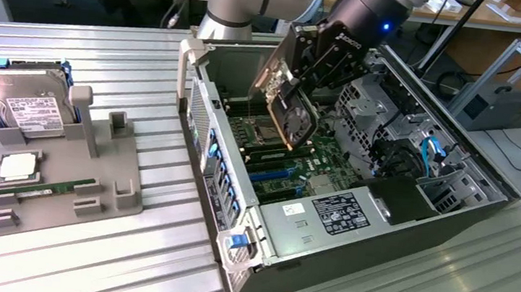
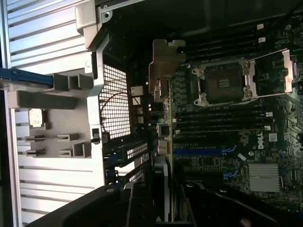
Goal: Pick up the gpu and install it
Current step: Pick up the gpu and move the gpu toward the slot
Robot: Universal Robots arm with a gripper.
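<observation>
While poised over the open computer case (image 1: pixel 374 267), clamps the gpu (image 1: pixel 288 116) between the fingers of the gripper (image 1: pixel 315 68), one on each face. Held in the air above the motherboard (image 1: pixel 302 168), clear of the board, with the case lying toward the desk (image 1: pixel 132 263) edge at the exterior view's right.

From the exterior view: gpu steeply tilted, long axis sloping down from the bracket at upper left to the fan end at lower right. Off toward the desk edge at the exterior view's left, a grey fixture (image 1: pixel 112 174) with a hard drive (image 1: pixel 27 103) standing in it and a green memory stick (image 1: pixel 43 188) lying flat.

From the wrist view, sighting along that long axis: tan bracket (image 2: pixel 163 71) at the far end, pointing away from the gripper, just beside the perforated rear wall. Past it, CPU socket (image 2: pixel 222 85) and blue slots (image 2: pixel 199 152).
</observation>
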